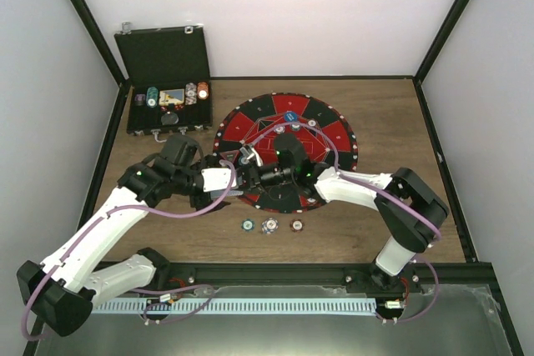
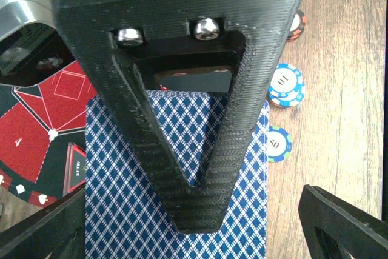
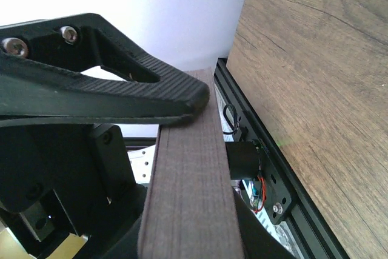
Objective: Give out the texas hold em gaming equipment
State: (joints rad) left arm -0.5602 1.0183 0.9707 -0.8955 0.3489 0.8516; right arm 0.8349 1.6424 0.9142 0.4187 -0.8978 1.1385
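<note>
Wood-grain worktop (image 1: pixel 400 114) lies under everything we see. Over the mat's (image 1: pixel 334 135) near-left rim hangs the deck (image 2: pixel 121 210), with the right claw (image 3: pixel 185 113) clamped on it, one finger across its back. Our left claw (image 2: pixel 194 193) stands spread wide around both, touching neither as far as we can tell. We judge the pinch narrow. A quick swing could fan cards loose, or the left claw backing off askew could clip the deck and scatter the chips (image 2: pixel 285 86) just off the mat.

cards (image 2: pixel 121 210) over mat (image 1: pixel 338 135), chips (image 1: pixel 270 224) before, case (image 1: pixel 163 56) behind-left
</note>
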